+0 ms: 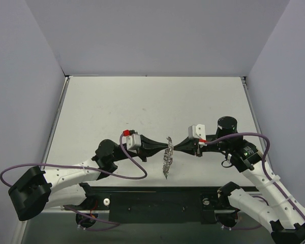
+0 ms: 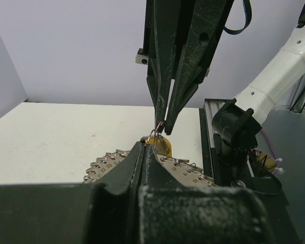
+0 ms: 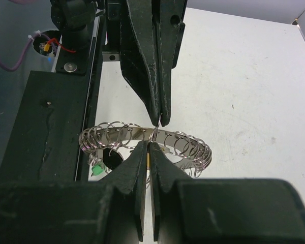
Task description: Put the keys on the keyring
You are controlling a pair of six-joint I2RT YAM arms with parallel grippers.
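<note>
Left fingers [image 2: 127, 173] and right fingers [image 3: 137, 170] both clench the keyring [image 3: 117, 133], tips hiding most of the yellow key [image 2: 164, 146].

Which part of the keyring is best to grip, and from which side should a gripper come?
Probably the flat band of the keyring, between two small wire loops, one finger inside the ring and one outside. From above it shows only its edge, so it stands upright; a sideways approach, level with the table, seems best.
</note>
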